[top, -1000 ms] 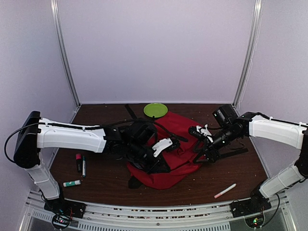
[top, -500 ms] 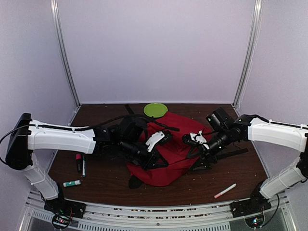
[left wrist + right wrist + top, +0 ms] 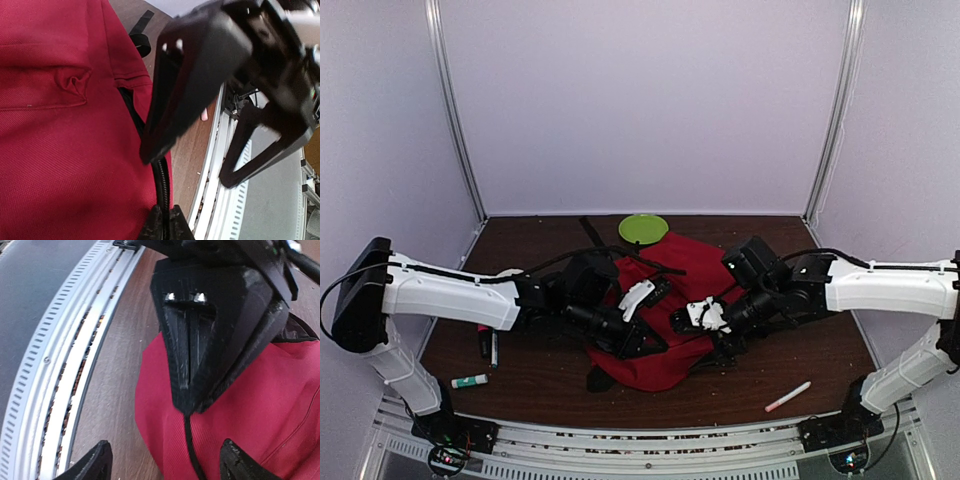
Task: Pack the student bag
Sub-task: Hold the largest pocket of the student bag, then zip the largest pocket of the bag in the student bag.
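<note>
So here's where we're at: our left gripper point(image 3: 162, 223) has its tips pressed together right on the black zipper point(image 3: 161, 182) of the student bag point(image 3: 688, 262). We reckon it's pinching the pull, but the pull is buried between the tips, so we can't swear to it. From those tips the zipper runs straight away up the bag's side and then bends off into the red fabric, so that's the line any tug has to follow. Facing it head-on, just beside it and not touching as far as we can tell, is our right gripper point(image 3: 171, 461), spread wide with nothing in it. The left's closed tip sits in line with the gap between the right's fingers point(image 3: 182, 95). So the left is the arm on the zipper and the right is a close second, coming from the opposite side. The bag lies under both hands and spreads out past them. Our guess is that the right either grabs fabric next to the zipper to brace it or takes over the pull. Farther out is the loose stuff: a pen point(image 3: 788, 396) back behind the right hand, markers point(image 3: 486, 342) and a glue stick point(image 3: 470, 381) back behind the left hand, and a green plate point(image 3: 643, 228) beyond the bag.
</note>
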### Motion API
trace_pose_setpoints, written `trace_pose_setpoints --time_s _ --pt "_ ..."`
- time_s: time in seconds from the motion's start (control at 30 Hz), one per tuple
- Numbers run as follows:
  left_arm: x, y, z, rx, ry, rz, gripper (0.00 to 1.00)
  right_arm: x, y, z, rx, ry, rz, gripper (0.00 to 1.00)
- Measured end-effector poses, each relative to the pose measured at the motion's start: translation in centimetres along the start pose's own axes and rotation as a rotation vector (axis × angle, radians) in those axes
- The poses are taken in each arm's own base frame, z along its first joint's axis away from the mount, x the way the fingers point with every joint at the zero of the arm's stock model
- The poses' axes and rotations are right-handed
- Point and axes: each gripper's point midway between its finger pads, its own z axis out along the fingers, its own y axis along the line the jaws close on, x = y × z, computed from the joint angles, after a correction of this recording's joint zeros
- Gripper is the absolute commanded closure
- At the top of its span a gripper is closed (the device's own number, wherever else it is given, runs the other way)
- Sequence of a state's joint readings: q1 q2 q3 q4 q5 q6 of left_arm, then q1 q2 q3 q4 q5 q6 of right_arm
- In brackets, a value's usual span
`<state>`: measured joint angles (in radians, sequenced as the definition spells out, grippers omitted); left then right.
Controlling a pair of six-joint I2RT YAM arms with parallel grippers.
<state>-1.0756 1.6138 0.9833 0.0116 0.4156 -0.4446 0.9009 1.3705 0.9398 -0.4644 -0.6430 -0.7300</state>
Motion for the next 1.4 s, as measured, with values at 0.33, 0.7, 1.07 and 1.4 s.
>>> trace_pose_setpoints --time_s 0.33,0.7,1.07,1.4 --pt "-0.4 -0.1 0.0 0.03 -0.037 -0.035 0.93 0.6 -1.2 1.9 0.098 0.061 -0.066 0.74" --pt "-0.3 0.5 0.0 0.035 -0.055 -0.08 0.95 1.0 -1.2 2.2 0.103 0.082 -0.097 0.92" --pt "0.2 1.0 -0.1 0.054 -0.074 -0.124 1.0 2.4 -0.2 2.4 0.073 0.122 -0.136 0.92" --pt "-0.3 0.3 -0.2 0.094 -0.096 -0.114 1.0 2.7 -0.5 2.3 0.076 0.128 -0.131 0.93"
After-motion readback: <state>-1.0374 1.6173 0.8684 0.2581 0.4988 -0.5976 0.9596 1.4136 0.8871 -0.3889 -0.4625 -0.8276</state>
